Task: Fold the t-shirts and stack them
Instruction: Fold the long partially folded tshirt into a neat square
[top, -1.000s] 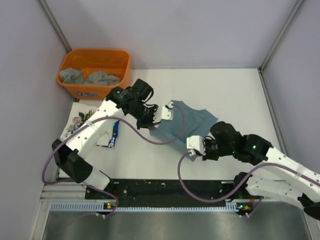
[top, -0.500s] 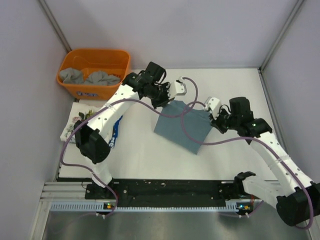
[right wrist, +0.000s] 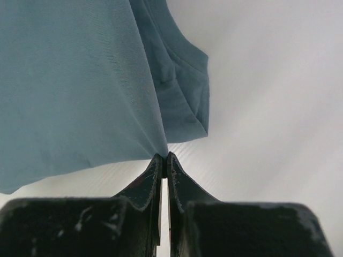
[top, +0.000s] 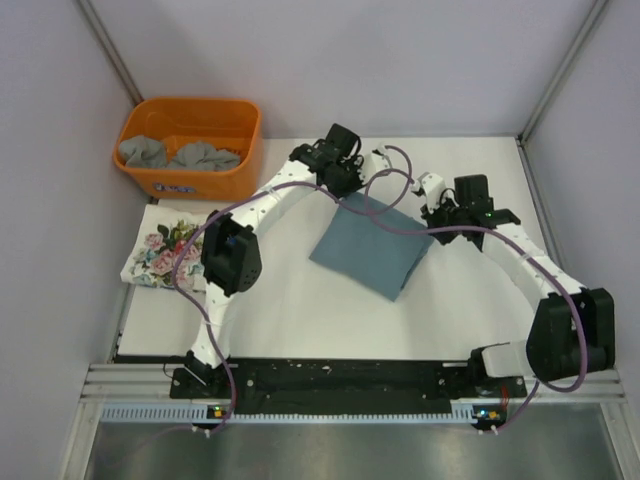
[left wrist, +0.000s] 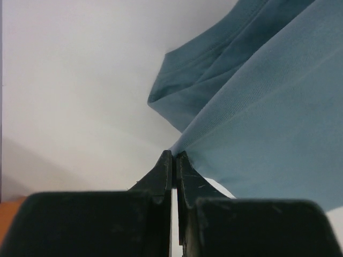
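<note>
Left claw point(left wrist: 174, 156): jaws pressed together, pinching the edge of the blue shirt point(top: 370, 245) at its far left corner. Right claw point(right wrist: 164, 157): jaws likewise clenched, pinching the far right corner. The shirt lies folded mid-table point(top: 280, 310), its far edge held between the two claws. Floral shirt point(top: 165, 252) lies folded at the table's left edge. Grey shirts point(top: 180, 154) lie in the orange tub point(top: 150, 182).

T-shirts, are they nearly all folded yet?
Not yet. The floral shirt lies folded on the left. The left gripper and right gripper are shut on the blue-grey shirt, mid-fold. Crumpled grey shirts wait in the orange tub.
</note>
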